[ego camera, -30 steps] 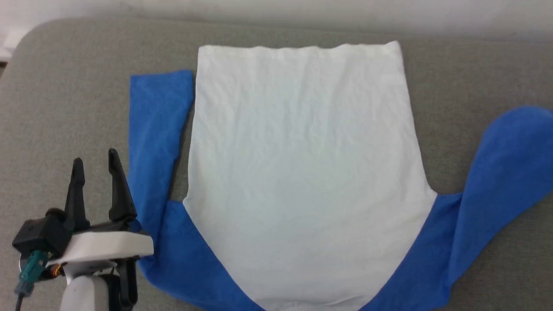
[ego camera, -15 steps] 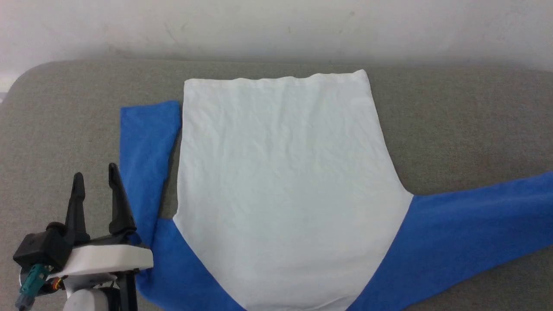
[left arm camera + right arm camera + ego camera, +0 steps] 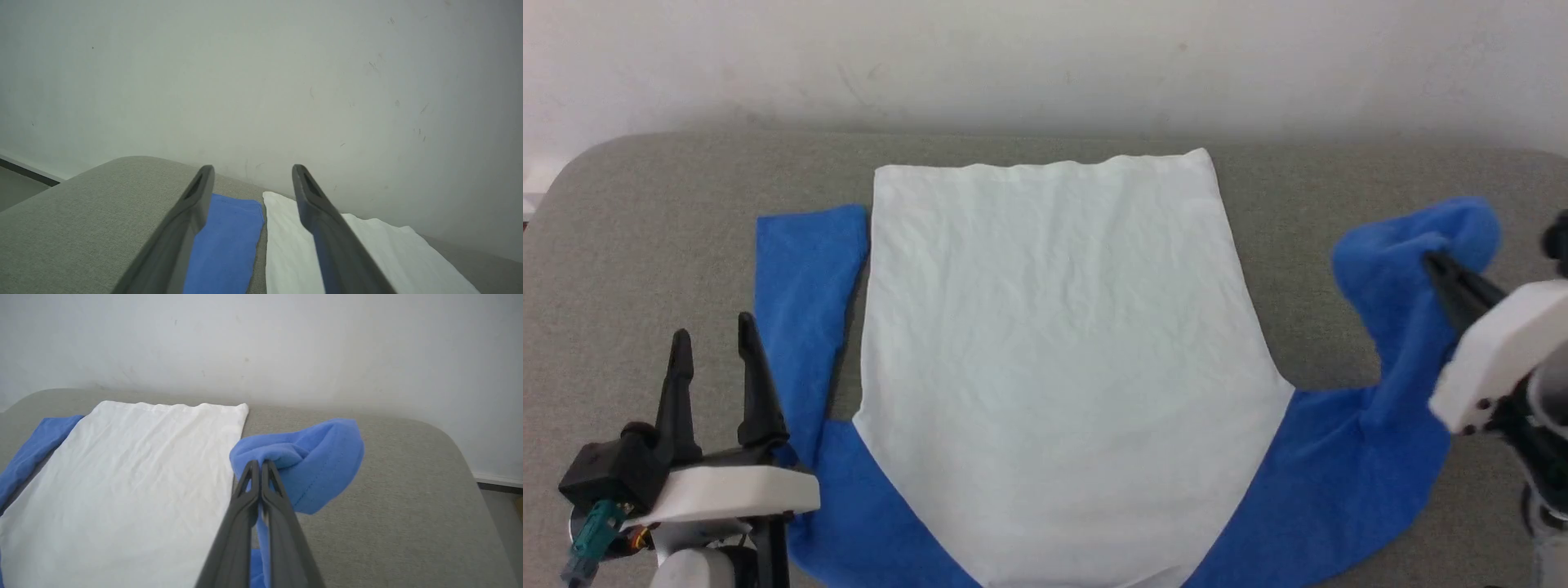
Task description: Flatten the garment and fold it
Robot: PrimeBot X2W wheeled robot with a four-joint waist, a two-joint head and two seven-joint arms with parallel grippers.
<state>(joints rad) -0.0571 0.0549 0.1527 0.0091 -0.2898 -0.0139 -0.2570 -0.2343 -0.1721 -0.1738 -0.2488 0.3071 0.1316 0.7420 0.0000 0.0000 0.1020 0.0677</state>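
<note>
From where I sit, the flattening looks largely done: the garment (image 3: pixel 1054 351) lies spread on the grey upholstered surface (image 3: pixel 645 212), its white body smooth apart from fine creases. The hem runs along near the far edge and the neck end is toward the near edge. The left sleeve (image 3: pixel 805 302) already lies flat alongside the body's left side, pointing at the far edge. I judge the folding barely begun. The right sleeve (image 3: pixel 1405 269) is up off the surface and bunched, not yet laid down, and the body itself has no fold in it.

My right gripper (image 3: pixel 259 462) is clenched on the cuff end of that right sleeve, holding it raised over the right side of the surface, apart from the body's right edge. The blue cloth droops around the fingertips. My left gripper (image 3: pixel 712 327) has its jaws spread wide with nothing between them, toward the near left corner, just beside the left sleeve's outer edge. It does not touch the cloth
</note>
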